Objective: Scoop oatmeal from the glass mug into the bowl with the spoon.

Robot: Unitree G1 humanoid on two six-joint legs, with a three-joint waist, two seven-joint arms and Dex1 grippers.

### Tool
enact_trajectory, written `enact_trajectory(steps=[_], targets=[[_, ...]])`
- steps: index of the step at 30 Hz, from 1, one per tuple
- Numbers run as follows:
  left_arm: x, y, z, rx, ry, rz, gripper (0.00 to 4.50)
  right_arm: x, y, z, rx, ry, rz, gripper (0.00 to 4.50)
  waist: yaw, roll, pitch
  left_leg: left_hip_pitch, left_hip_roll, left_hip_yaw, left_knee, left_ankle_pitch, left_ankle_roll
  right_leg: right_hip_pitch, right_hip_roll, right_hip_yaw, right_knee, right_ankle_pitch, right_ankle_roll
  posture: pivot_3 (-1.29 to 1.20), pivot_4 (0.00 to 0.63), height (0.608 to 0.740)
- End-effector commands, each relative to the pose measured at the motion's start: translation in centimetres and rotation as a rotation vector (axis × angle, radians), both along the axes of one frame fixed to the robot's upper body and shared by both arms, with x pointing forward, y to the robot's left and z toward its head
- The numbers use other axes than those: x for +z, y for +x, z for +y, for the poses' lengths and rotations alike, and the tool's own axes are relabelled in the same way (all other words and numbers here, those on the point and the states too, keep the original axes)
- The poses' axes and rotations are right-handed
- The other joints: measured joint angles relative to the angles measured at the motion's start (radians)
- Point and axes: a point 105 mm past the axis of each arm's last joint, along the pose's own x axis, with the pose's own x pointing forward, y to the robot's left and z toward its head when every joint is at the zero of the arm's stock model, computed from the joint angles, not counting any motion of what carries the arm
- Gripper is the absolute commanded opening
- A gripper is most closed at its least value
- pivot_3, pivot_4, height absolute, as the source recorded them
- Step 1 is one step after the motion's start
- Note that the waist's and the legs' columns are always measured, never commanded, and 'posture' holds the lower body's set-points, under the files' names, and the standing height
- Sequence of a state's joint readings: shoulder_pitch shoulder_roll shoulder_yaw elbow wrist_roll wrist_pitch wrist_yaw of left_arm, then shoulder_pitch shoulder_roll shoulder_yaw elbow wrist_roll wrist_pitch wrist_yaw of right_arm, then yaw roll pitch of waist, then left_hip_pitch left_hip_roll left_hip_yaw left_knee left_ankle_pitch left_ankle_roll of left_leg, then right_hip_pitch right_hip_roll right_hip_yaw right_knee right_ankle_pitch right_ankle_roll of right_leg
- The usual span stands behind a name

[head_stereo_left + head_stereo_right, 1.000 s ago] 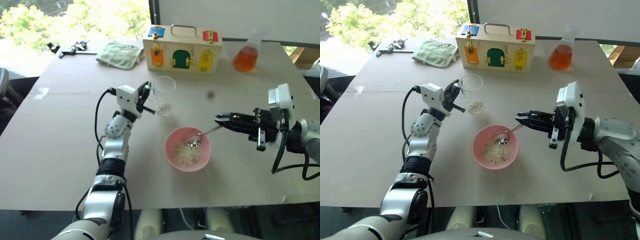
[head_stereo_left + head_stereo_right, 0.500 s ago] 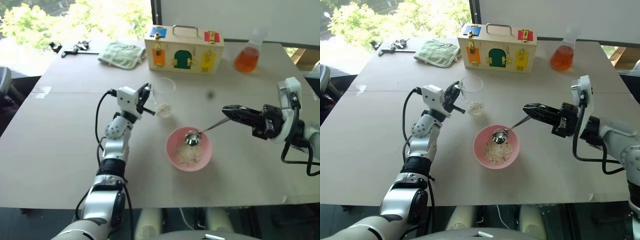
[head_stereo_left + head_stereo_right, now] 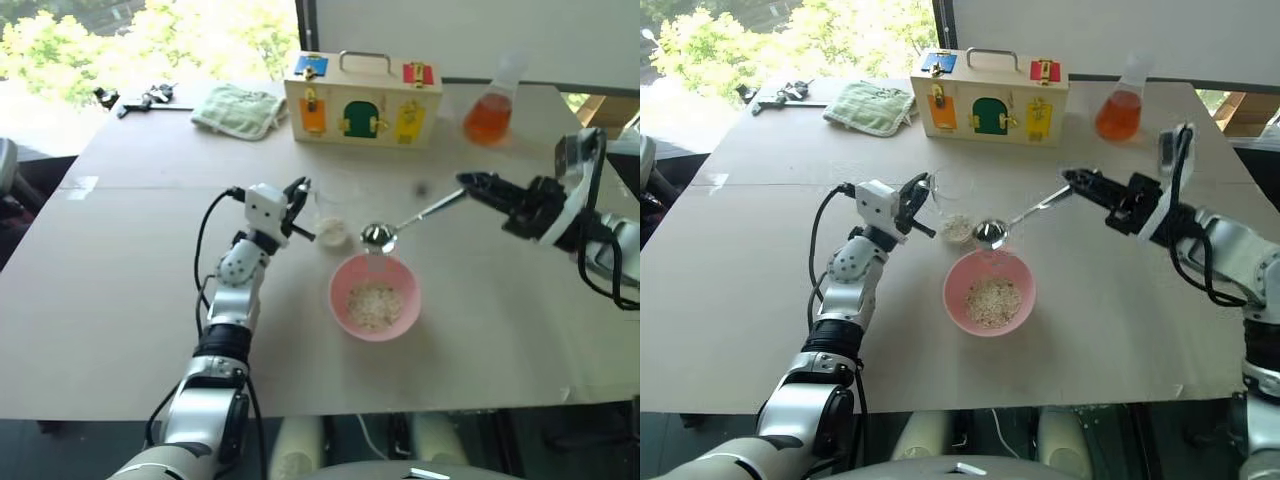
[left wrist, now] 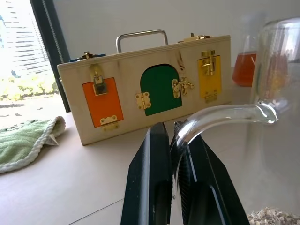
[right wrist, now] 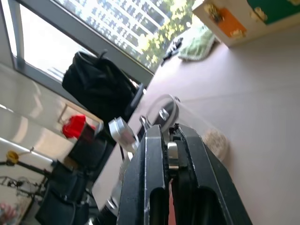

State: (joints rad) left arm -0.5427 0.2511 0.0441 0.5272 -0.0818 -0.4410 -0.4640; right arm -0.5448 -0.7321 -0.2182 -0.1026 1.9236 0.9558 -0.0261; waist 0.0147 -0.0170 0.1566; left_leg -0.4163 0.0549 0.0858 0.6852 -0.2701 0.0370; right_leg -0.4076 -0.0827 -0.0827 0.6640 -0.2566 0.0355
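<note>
While clamped by its handle end in the right gripper [image 3: 470, 183], spoon [image 3: 405, 221] slants long-axis from far right down to near left, round end hovering just past far rim of pink bowl [image 3: 375, 296], beside glass mug [image 3: 330, 215]. Left gripper [image 4: 171, 140] pinched tight on mug's thin handle. Oatmeal [image 3: 374, 303] heaped in bowl, more at mug's bottom. Plenty of bare table [image 3: 120, 290] left and near; wooden box [image 3: 364, 98] and orange flask [image 3: 490, 108] far off. Mug's clear wall hard to trace.
</note>
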Motion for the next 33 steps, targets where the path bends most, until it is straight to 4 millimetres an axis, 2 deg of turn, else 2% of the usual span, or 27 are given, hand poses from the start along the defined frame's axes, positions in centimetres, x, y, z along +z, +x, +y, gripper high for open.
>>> enact_trajectory(steps=[1, 5, 8, 13, 18, 20, 23, 27, 30, 31, 33], targets=[[2.0, -0.4, -0.3, -0.011, -0.007, -0.086, 0.09, 1.5, 0.6, 1.0, -0.012, 0.011, -0.019, 0.0, 0.0, 0.0, 0.0, -0.001, 0.0, 0.0, 0.0, 0.0, 0.0, 0.0, 0.0, 0.0, -0.001, 0.0, 0.0, 0.0, 0.15, 0.74], [2.0, -0.5, -0.6, -0.024, 0.007, -0.09, 0.09, 2.6, 1.9, 2.3, -0.04, 0.04, -0.011, 0.0, 0.0, 0.0, 0.0, -0.001, 0.0, 0.002, 0.0, -0.001, 0.001, 0.0, -0.002, 0.001, -0.001, 0.0, 0.0, 0.0, 0.15, 0.74], [2.1, -0.5, -0.7, -0.028, 0.011, -0.093, 0.09, 2.6, 3.3, 2.9, -0.077, 0.033, 0.017, 0.0, 0.0, 0.0, 0.0, -0.001, 0.0, 0.002, 0.0, -0.001, 0.001, -0.001, -0.002, 0.0, -0.001, 0.0, 0.0, 0.0, 0.15, 0.74], [2.3, -0.5, -0.7, -0.03, 0.025, -0.102, 0.09, 0.7, 4.9, 3.4, -0.139, -0.061, 0.053, 0.0, -0.001, 0.0, 0.0, -0.002, 0.0, 0.003, 0.0, -0.001, 0.001, -0.001, -0.002, 0.0, -0.001, 0.0, 0.0, 0.0, 0.15, 0.74], [2.6, -0.5, -0.3, -0.021, 0.023, -0.107, 0.09, 0.2, 5.6, 3.2, -0.18, -0.097, 0.056, 0.0, -0.001, 0.0, 0.0, -0.002, 0.0, 0.002, 0.0, -0.001, 0.001, -0.001, -0.002, 0.0, -0.001, 0.0, 0.0, 0.0, 0.15, 0.74], [2.5, -0.5, -0.3, -0.02, 0.024, -0.107, 0.09, 0.3, 6.0, 3.0, -0.22, -0.208, -0.018, 0.0, -0.001, 0.001, 0.0, -0.002, 0.0, 0.003, 0.0, -0.001, 0.001, -0.001, -0.002, 0.001, -0.001, 0.0, 0.0, 0.0, 0.15, 0.74], [2.5, -0.4, -0.4, -0.023, 0.023, -0.105, 0.09, 0.7, 5.7, 4.0, -0.221, -0.396, -0.202, 0.0, -0.001, 0.001, -0.001, -0.002, 0.0, 0.003, 0.0, -0.001, 0.001, -0.002, -0.002, 0.001, -0.001, 0.0, 0.001, 0.0, 0.15, 0.74], [2.7, -0.3, -0.7, -0.028, 0.016, -0.105, 0.09, 2.4, 4.3, 6.5, -0.137, -0.457, -0.42, 0.0, -0.001, 0.001, 0.0, -0.002, 0.0, 0.002, 0.0, -0.001, 0.001, -0.002, -0.001, 0.001, -0.001, 0.0, 0.001, 0.0, 0.15, 0.74], [2.7, -0.2, -0.9, -0.03, 0.009, -0.105, 0.09, 2.8, 3.4, 8.1, -0.088, -0.528, -0.572, 0.0, -0.002, 0.001, 0.0, -0.002, 0.0, 0.002, 0.0, -0.001, 0.001, -0.002, -0.002, 0.001, -0.001, 0.0, 0.001, 0.0, 0.15, 0.74], [2.7, -0.2, -0.9, -0.031, 0.008, -0.105, 0.0, 3.1, 3.2, 8.5, -0.075, -0.517, -0.594, 0.74, -0.002, 0.001, 0.0, -0.002, 0.0, 0.002, 0.0, -0.001, 0.001, -0.002, -0.002, 0.001, -0.001, 0.0, 0.001, 0.0, 0.15, 0.74], [2.7, -0.3, -0.9, -0.031, 0.006, -0.104, 0.0, 3.6, 2.9, 8.9, -0.053, -0.484, -0.611, 1.53, -0.002, 0.001, 0.0, -0.003, 0.0, 0.002, 0.0, -0.001, 0.001, -0.003, -0.002, 0.001, -0.001, 0.0, 0.001, 0.0, 0.15, 0.74]])
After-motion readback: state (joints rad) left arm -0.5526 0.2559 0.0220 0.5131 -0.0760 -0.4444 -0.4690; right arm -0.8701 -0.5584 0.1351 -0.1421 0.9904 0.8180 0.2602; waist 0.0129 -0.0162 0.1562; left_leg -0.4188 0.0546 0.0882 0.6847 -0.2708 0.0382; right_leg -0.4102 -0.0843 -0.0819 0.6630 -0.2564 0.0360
